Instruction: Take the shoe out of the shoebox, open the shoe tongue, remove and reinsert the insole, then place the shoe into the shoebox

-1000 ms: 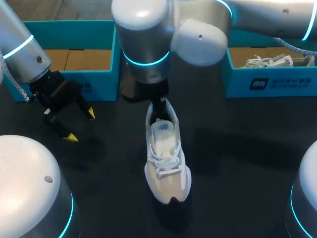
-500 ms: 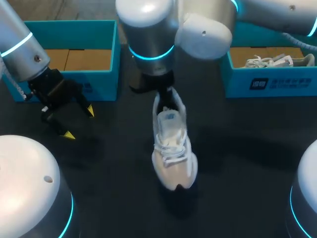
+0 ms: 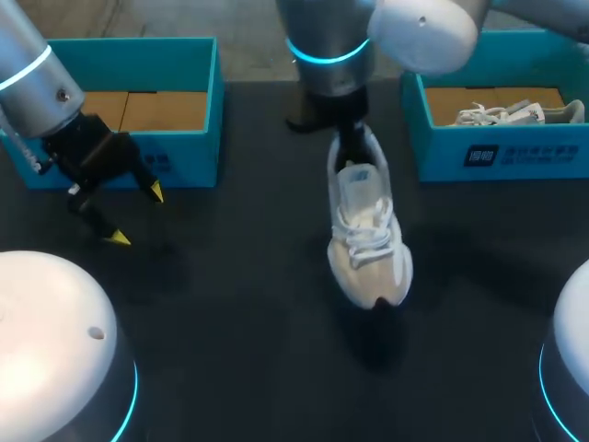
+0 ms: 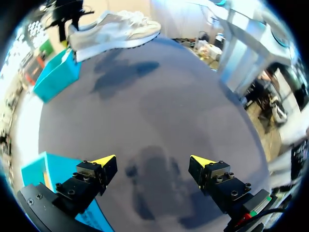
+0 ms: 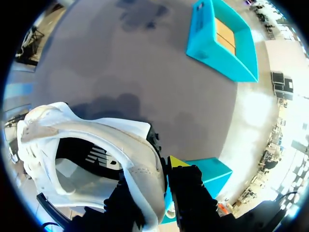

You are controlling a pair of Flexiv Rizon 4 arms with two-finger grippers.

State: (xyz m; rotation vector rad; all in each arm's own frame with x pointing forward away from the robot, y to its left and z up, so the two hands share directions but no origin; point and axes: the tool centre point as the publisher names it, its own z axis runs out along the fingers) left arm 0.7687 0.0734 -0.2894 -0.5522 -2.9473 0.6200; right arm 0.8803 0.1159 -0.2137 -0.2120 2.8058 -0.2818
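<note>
Head view: right gripper (image 5: 161, 166) pinches the white mesh sneaker (image 3: 368, 241) by its heel collar (both fingers, apparently). Grip firmly and carry it raised rightward and back, away from the spread, empty left gripper (image 3: 136, 215).

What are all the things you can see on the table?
shoe: one, white, in the air over the table's middle, held by its heel
left shoebox: one, teal, far left, only a brown floor showing inside
right shoebox: one, teal, far right
second shoe: one, pale, lying in the right shoebox
table: one, black, under everything
left gripper: one, black with yellow tips, open, in front of the left shoebox
right gripper: one, black with yellow tips, shut on the shoe's heel
</note>
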